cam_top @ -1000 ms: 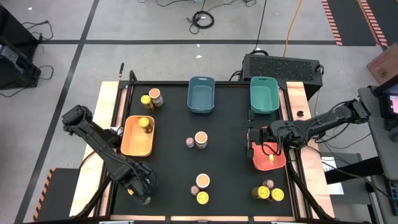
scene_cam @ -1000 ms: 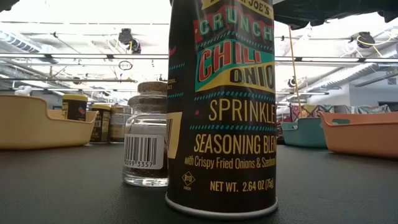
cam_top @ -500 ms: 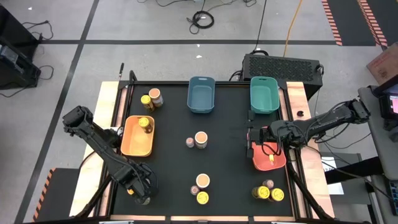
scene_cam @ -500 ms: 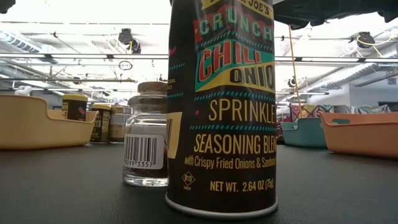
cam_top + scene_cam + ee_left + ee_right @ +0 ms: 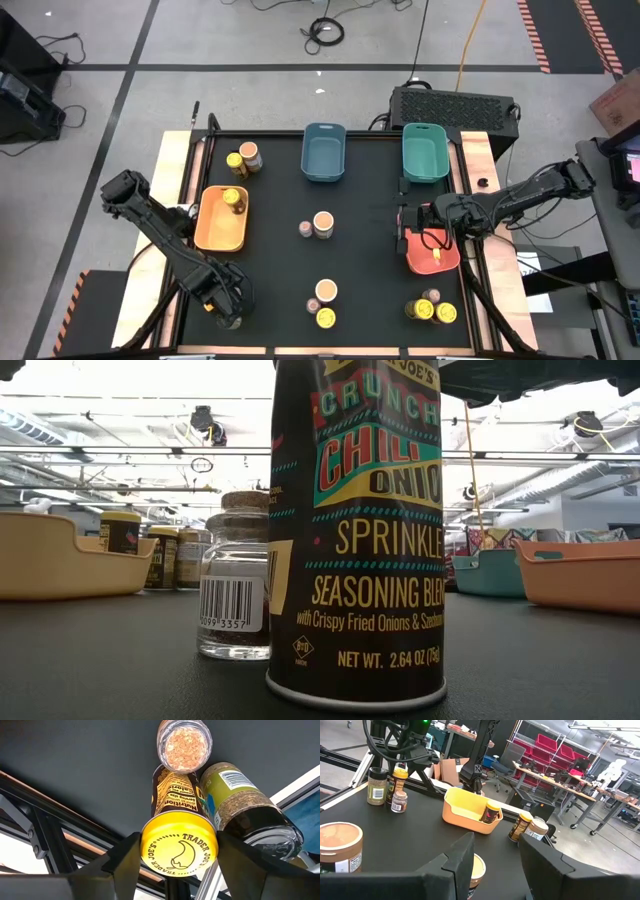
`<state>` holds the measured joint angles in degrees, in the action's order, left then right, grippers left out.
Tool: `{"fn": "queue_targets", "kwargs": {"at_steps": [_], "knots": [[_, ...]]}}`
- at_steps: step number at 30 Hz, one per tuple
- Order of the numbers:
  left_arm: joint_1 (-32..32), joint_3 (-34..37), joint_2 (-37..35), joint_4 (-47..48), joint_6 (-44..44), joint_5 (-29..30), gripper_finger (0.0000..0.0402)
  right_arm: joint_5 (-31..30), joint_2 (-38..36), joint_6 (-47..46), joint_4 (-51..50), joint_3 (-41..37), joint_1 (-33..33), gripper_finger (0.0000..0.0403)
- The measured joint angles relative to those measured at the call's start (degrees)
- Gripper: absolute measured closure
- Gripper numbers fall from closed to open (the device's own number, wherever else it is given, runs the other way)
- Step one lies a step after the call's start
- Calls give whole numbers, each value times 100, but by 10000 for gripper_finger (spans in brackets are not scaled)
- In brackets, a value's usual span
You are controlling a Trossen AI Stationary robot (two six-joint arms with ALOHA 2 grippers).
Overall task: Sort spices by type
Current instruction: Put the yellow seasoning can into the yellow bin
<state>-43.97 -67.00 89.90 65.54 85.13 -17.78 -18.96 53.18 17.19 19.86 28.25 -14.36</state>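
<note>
Seen from above, the spices stand in loose clusters over the table (image 5: pixel 280 250), one yellow-lidded jar (image 5: pixel 233 198) in the orange bin (image 5: pixel 212 236), with the left gripper (image 5: pixel 228 312) at the near-left corner and the right gripper (image 5: pixel 405 232) at the red bin (image 5: pixel 445 262). Low view: the chili-onion can (image 5: pixel 360 530) and the corked glass jar (image 5: pixel 235 580) look rigid, light and smooth, so probably best taken across the body below the lid, the glass one gently. Wrist views: the left jaws are closed on a yellow-lidded jar; the right jaws are spread and pinch nothing.

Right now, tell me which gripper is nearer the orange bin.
Left. The left gripper sits just below the orange bin near the table's front edge; the right gripper is across the table, by the red bin.
</note>
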Motion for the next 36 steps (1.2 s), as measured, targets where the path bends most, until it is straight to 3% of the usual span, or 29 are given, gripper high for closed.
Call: {"fn": "queue_targets", "kwargs": {"at_steps": [11, 22, 29, 36], "knots": [[43, -12, -79, 512, -223, 74, 182, -1, 1, 22, 1, 0, 1, 253], [556, -828, -887, 1642, -350, 478, 183, -1, -1, 24, 9, 0, 1, 253], [1101, -1426, -1570, 2418, -352, 1016, 184, -1, -1, 30, 4, 0, 1, 253], [2207, -1342, -2116, 2435, -1073, 1682, 184, -2, -1, 70, 20, 0, 1, 253]]}}
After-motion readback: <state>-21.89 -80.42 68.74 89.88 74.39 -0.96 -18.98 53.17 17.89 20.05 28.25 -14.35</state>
